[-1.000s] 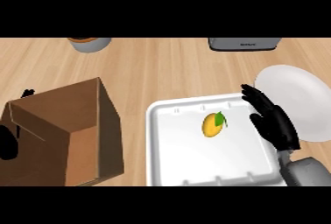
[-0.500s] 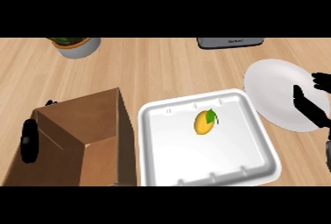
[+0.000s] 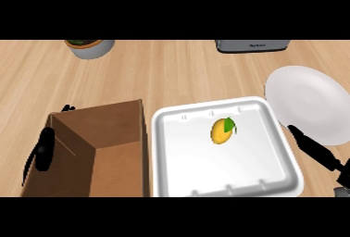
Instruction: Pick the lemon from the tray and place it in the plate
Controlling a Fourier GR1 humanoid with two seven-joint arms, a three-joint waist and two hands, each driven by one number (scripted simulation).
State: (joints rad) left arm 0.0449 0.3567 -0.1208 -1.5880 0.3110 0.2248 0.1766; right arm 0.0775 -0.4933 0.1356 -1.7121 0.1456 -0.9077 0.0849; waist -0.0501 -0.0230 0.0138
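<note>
A yellow lemon with a green leaf (image 3: 222, 130) lies in the white tray (image 3: 184, 171), a little right of the tray's middle. The white plate (image 3: 308, 102) sits just right of the tray, with nothing on it. My right hand (image 3: 315, 151) shows at the lower right, fingers straight and open, lying over the plate's near edge and beside the tray's right rim, apart from the lemon. My left hand (image 3: 43, 150) rests at the left, against the outer wall of the cardboard box.
An open brown cardboard box (image 3: 96, 152) stands left of the tray, touching its rim. A grey pot with a plant (image 3: 90, 46) is at the back left. A grey appliance (image 3: 252, 45) sits at the back right.
The view has shifted, so everything sits further right and lower. My right hand has dropped from beside the plate to the lower right corner. The lemon stays in the tray.
</note>
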